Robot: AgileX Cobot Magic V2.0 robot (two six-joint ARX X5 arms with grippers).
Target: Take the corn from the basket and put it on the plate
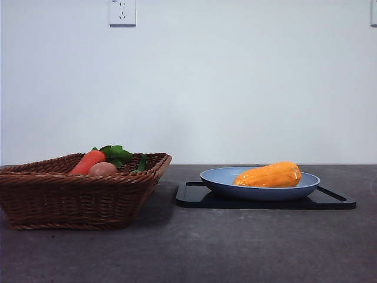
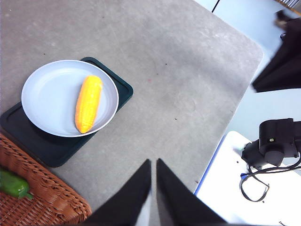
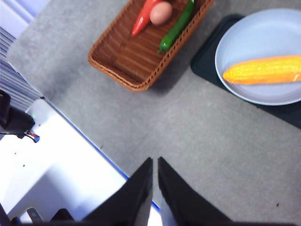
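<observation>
Front camera low, level — wrist cameras high, both sharing plate (image 2: 47, 99).

The corn (image 3: 263, 69) lies in the plate (image 3: 244, 42), which sits on a black tray (image 3: 207, 56). Beside the plate stands the basket (image 3: 127, 61), holding a carrot (image 3: 143, 19), an egg (image 3: 161, 12) and a green pepper (image 3: 178, 27). The right gripper (image 3: 154, 162) hangs well apart from the plate, jaws together.
</observation>
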